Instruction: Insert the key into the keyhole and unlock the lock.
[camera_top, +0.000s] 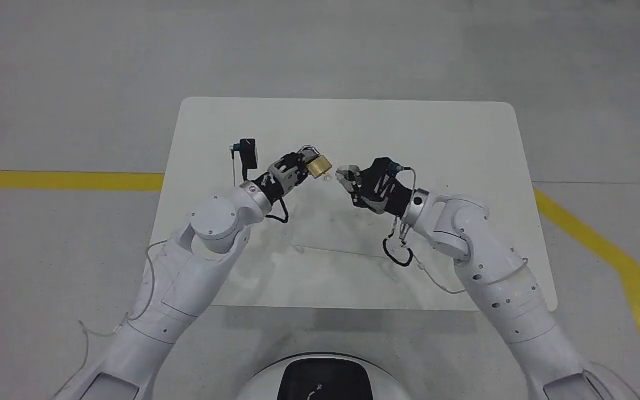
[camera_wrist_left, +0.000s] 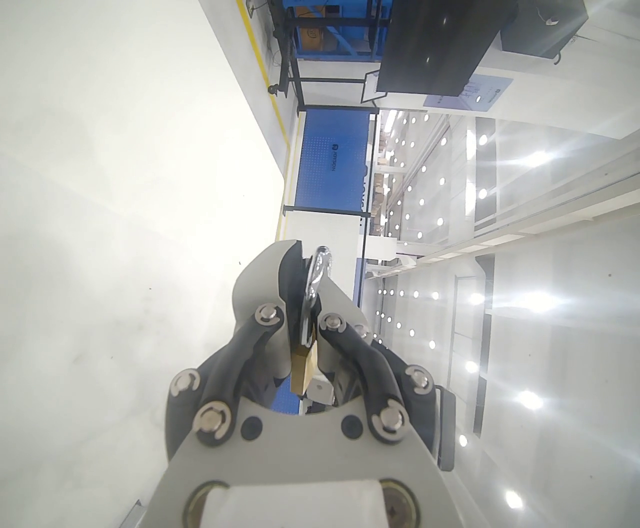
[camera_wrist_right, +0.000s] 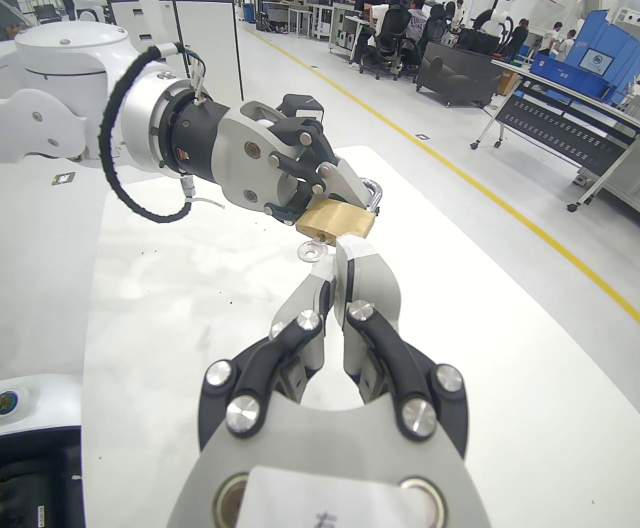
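Step in hand: insertion looks done, turn pending. The key (camera_wrist_right: 311, 250) appears seated in the keyhole (camera_wrist_right: 324, 236) on the end face of the lock (camera_wrist_right: 336, 219), with its round head sticking out free. Judgement only, since the blade itself is hidden.

Left gripper (camera_wrist_right: 352, 187): clamped on the lock at the shackle (camera_wrist_right: 376, 192) end. It holds the lock up off the table (camera_wrist_right: 450, 350), brass body pointing toward the other arm. Its own wrist view confirms this, with the shackle pinched between the pads and the body on the side away from the camera.

Right gripper (camera_wrist_right: 340, 262): fingers pressed nearly together, only a thin slit between them. The tips sit just beside the key head and close under the lock body. It's unclear whether they touch or nip the edge of the key; most of the head shows clear of them, so probably nothing is held.

Next move calls for:
- spreading the right fingers and re-closing square on the flat of the key head
- rotating the wrist about the key axis while the left arm holds the lock rigid
- watching for the shackle to pop

Risk: an off-axis grip would bend the key or pull it out.
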